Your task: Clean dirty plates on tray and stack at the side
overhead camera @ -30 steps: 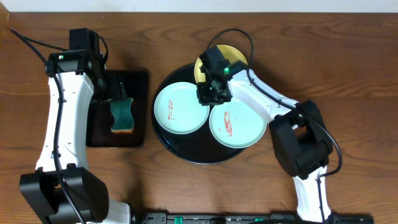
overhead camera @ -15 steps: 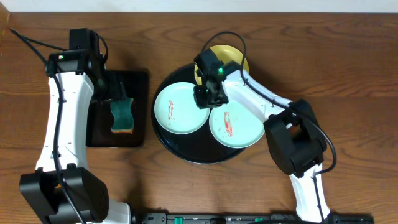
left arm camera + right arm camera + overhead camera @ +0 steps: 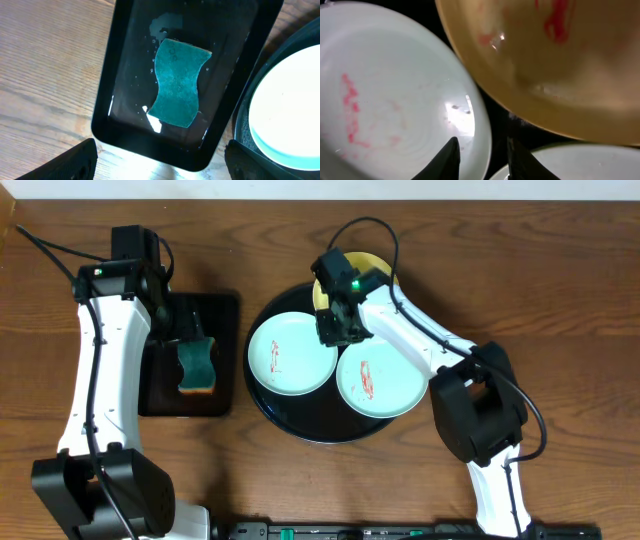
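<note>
Glossy black tray (image 3: pixel 262 395), smooth shiny plates (image 3: pixel 290 353), rough-textured teal sponge (image 3: pixel 177 82), wet rectangular tray (image 3: pixel 125 75), wood-grain worktop (image 3: pixel 560 300).

White links (image 3: pixel 95 370), black joints (image 3: pixel 485 415) (green lights (image 3: pixel 353 283))

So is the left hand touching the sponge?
Apart. Left wrist view: the sponge lies in the small tray, and the left hand is wide open, its fingers at the frame's bottom corners, clear of it.

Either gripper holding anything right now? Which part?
Nothing held. Left gripper open above the sponge; right gripper only partly open over the tray.
</note>
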Motion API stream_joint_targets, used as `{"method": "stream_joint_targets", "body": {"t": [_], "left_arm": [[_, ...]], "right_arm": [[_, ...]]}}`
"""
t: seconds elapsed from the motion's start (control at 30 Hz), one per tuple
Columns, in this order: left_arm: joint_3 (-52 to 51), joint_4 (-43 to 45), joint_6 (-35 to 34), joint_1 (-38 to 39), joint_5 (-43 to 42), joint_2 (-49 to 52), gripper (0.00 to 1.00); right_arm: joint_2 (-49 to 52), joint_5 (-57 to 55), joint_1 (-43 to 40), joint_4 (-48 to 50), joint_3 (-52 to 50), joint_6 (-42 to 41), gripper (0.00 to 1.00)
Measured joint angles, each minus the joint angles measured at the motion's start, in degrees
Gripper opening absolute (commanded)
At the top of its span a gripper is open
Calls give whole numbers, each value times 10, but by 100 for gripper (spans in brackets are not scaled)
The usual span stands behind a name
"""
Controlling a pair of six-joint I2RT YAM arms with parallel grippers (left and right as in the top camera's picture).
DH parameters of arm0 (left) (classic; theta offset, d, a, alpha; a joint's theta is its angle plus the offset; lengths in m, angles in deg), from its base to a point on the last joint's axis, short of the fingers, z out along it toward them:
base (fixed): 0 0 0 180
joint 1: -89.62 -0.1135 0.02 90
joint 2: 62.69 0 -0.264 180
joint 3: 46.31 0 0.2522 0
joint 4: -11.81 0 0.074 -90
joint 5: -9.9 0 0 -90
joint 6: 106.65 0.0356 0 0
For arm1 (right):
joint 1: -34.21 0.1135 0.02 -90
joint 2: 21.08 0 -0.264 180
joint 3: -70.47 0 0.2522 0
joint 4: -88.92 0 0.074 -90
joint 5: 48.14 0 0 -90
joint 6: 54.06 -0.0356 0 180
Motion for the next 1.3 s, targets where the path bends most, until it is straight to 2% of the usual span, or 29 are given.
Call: {"method": "stream_joint_targets", "body": {"t": [0.23, 0.4, 0.73, 0.97, 1.13, 1.3], "left_arm": [[0, 0, 0, 0, 0, 0, 82], [0, 0, 0, 0, -1, 0, 82], [-47, 31, 0, 0, -16, 0, 82], [-110, 118, 3, 0, -55, 0, 71], [-154, 166, 29, 0, -64, 0, 60], [-195, 197, 48, 0, -47, 0, 59]], "right_arm": [[0, 0, 0, 59, -54, -2, 22], [-2, 0, 1, 98, -74, -5, 2], [-15, 5, 2, 136, -104, -16, 1], [-17, 5, 2, 140, -108, -16, 1], [-18, 5, 2, 141, -109, -16, 1], [-18, 5, 2, 142, -110, -16, 1]]}}
